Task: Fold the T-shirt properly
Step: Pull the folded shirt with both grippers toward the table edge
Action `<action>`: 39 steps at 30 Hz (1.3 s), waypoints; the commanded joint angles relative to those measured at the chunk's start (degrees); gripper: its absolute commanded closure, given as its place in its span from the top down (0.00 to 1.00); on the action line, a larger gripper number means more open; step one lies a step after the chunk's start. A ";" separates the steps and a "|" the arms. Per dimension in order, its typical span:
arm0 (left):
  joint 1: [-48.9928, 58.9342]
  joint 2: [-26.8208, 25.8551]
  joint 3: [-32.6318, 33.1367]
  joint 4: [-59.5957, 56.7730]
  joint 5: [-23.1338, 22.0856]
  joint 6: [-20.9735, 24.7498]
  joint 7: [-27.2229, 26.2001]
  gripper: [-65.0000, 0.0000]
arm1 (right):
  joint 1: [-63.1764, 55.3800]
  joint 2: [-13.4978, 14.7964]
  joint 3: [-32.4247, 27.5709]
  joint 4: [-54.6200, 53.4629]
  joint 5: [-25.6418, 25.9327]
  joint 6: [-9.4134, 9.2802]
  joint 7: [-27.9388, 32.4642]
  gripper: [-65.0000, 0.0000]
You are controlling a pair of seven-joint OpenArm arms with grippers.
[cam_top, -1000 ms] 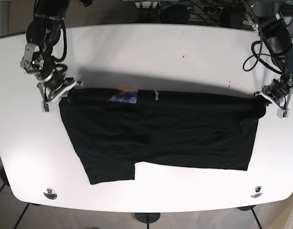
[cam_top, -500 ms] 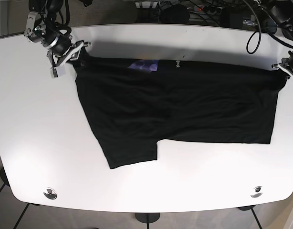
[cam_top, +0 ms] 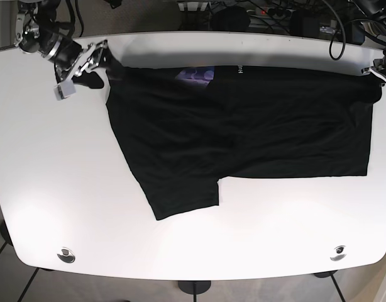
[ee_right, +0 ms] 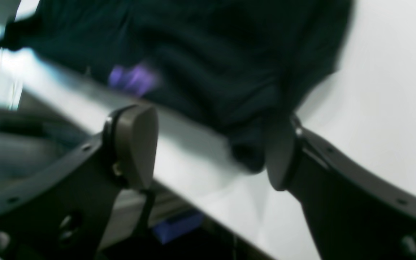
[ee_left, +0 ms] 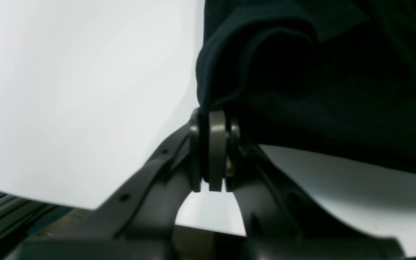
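The black T-shirt lies spread across the white table, its top edge held up close to the far side. A purple print shows near that edge. In the base view my left gripper is at the shirt's far right corner. The left wrist view shows it shut on a bunched fold of the black cloth. My right gripper sits at the shirt's far left corner with its fingers wide apart. In the right wrist view it is open, and the cloth only brushes one finger.
Two round metal fittings sit in the table's front corners. Cables and dark equipment lie beyond the far edge. The shirt's right side reaches close to the table's right edge.
The shirt has been dragged toward the far edge and to the right. My right gripper has opened and let go of the left corner. My left gripper still holds the right corner.
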 commanded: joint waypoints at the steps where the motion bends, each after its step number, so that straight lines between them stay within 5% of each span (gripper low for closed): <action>1: -0.07 -1.67 -0.39 1.20 -0.87 0.07 -0.89 0.01 | 2.19 0.51 0.35 -1.71 0.88 -0.90 -0.38 0.66; 10: -0.42 -1.76 -0.21 1.20 -0.87 0.07 -0.89 0.01 | 9.58 -5.12 -5.37 -9.71 0.88 -1.25 -6.89 0.60; 11: -0.42 -1.76 -0.12 1.20 -0.87 0.07 -0.89 0.01 | 9.75 -5.30 -5.37 -9.71 0.88 -1.25 -6.89 0.50; 12: -0.42 -1.76 -0.12 1.20 -0.87 0.07 -0.89 0.01 | 9.75 -6.26 -5.37 -9.71 0.88 -1.34 -6.89 0.29; 14: -0.51 -1.76 -0.30 1.20 -0.87 0.07 -0.89 0.01 | 9.67 -6.53 -5.28 -9.71 0.88 -1.34 -7.06 0.02; 22: -1.65 -3.61 -7.77 1.11 -13.96 0.07 7.19 0.01 | 3.42 -3.54 -2.82 -1.18 1.15 -0.64 -7.15 0.03; 27: 0.46 -3.70 -7.68 0.94 -13.88 0.07 6.84 0.01 | -0.97 -2.22 -2.64 -0.92 0.88 2.53 -7.15 0.03; 35: 4.06 -4.05 -7.51 -5.31 -13.88 0.07 1.65 0.01 | -3.26 1.56 -2.82 -4.87 -0.35 2.62 -6.98 0.03; 37: 4.85 -4.05 -7.51 -5.13 -11.77 0.07 1.65 0.03 | -3.26 1.39 -2.91 -4.79 -3.78 2.62 -6.98 0.09; 39: 4.94 -3.87 -7.51 -3.81 -9.13 0.07 1.65 0.21 | -3.35 0.86 -2.91 -4.79 -5.80 2.62 -6.98 0.26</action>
